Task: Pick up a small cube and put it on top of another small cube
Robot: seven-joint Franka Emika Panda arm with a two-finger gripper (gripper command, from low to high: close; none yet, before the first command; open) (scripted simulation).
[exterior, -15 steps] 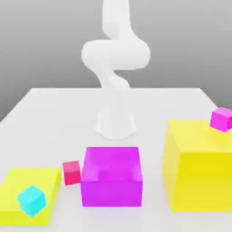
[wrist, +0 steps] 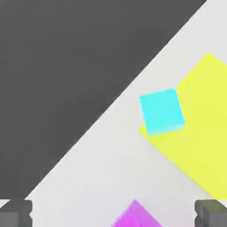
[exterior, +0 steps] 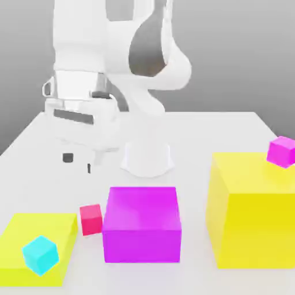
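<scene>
Where the exterior view is read as a clock face, the white arm (exterior: 80, 43) is seen to extend from twelve toward ten o'clock, with the claw (exterior: 83, 161) suspended near nine. The small red cube (exterior: 91, 219) is found on the counter (exterior: 199, 129) at seven o'clock, between the yellow slab (exterior: 55, 227) and the purple block (exterior: 142, 245), nearer the latter. The small cyan cube (exterior: 40, 255) is noted on the slab, between seven and eight. The large yellow block (exterior: 259, 230) is recorded at four o'clock, with a small magenta cube (exterior: 281, 152) at its top, near three.

From the hand view, the claw is confirmed released, its fingertips (wrist: 15, 213) standing wide apart with nothing grasped. The cyan cube is seen overlapping a corner of the slab. A purple-pink corner (wrist: 136, 216) is partly visible; its owner cannot be told.
</scene>
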